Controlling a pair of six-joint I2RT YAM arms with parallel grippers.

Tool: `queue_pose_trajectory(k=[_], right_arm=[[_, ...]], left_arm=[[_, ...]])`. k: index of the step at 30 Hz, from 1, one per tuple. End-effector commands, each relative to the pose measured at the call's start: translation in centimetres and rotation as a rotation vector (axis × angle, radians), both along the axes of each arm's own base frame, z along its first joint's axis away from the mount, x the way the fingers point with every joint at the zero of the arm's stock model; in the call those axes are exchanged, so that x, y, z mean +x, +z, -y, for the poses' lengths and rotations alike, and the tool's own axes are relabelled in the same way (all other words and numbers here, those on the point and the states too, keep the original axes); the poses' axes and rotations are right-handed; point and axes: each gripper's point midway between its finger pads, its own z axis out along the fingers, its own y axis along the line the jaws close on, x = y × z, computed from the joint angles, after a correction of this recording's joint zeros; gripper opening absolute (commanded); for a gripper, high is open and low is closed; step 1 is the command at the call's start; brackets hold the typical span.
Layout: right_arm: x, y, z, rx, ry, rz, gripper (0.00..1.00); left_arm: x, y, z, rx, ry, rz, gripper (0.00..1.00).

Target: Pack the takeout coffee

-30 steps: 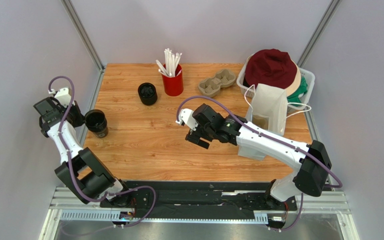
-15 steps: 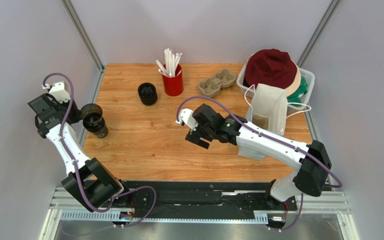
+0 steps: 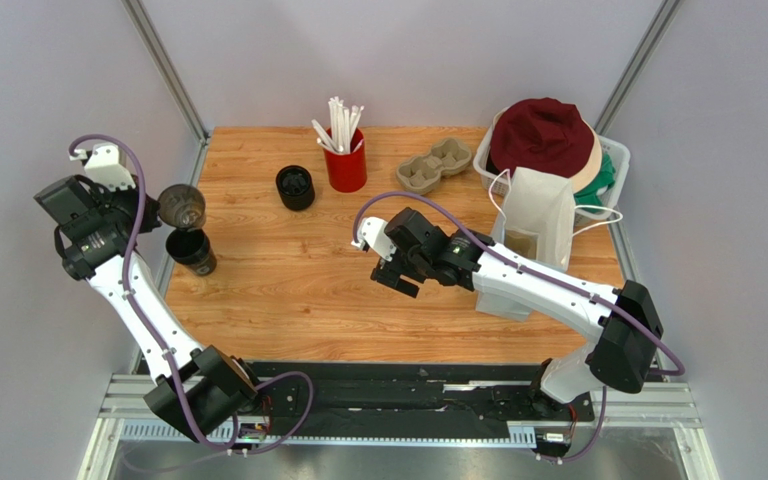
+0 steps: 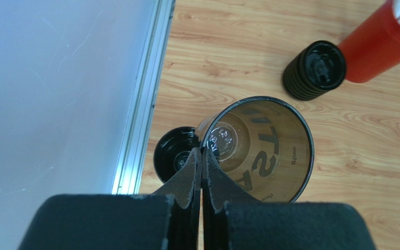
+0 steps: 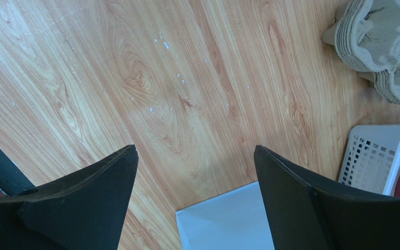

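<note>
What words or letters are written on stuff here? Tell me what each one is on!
"ST": big dark letters on the wall of the brown cup pinched by the left gripper; the rest curves away and I cannot read it.
Small print beside them on that cup: too small to read.
Raised marks on top of the squat black round piece: too blurred to read.
I see no other writing.

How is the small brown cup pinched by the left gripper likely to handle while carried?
The small brown cup looks empty, so probably light. The left gripper grips one thin wall at the rim, so it may flex or swing. Lidless, its rim likely crushes easily.
</note>
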Motion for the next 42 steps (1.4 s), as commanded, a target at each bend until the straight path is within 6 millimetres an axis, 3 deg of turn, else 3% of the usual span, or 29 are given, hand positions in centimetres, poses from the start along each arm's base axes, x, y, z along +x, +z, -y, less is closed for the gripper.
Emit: queue_pose_trajectory(k=[1,6,9,14,18,19,26,31,36,42], right_arm=[[0.4,2.9,-0.5,0.086,-0.009,0.069,0.89],[1.8,6.3,1.2,0.164,-0.077,0.120,0.90],[3.2,9.2,3.1,0.242,-0.138,0.126,0.90],[2.9,12.4,5.9,0.301,-0.144,0.128,0.91],[1.2,12.1,5.9,0.333,-0.101,0.095,0.91],[1.0,11.6,6.1,0.330,-0.104,0.088,0.91],[1.3,7.9,7.0,0.246,-0.108,0.088,0.91],[1.0,6.7,6.9,0.233,-0.067,0.090,0.90],[1.4,5.3,7.5,0.202,-0.083,0.108,0.90],[1.6,4.1,7.6,0.182,-0.092,0.103,0.90]], left_arm=[[-0.9,4.2,3.2,0.020,-0.103,0.089,0.00],[-0.6,4.4,7.7,0.078,-0.229,0.078,0.00],[0.3,3.4,10.8,0.105,-0.313,0.041,0.00],[2.7,1.6,16.2,0.104,-0.480,-0.031,0.00],[4.5,-0.2,19.9,0.109,-0.590,-0.085,0.00],[4.7,-0.6,21.7,0.120,-0.637,-0.092,0.00],[6.9,-5.0,29.4,0.109,-0.847,-0.171,0.00],[7.3,-7.4,34.7,0.111,-0.973,-0.213,0.00],[7.8,-10.5,38.6,0.096,-1.047,-0.273,0.00],[6.7,-13.3,42.2,0.040,-1.129,-0.328,0.00]])
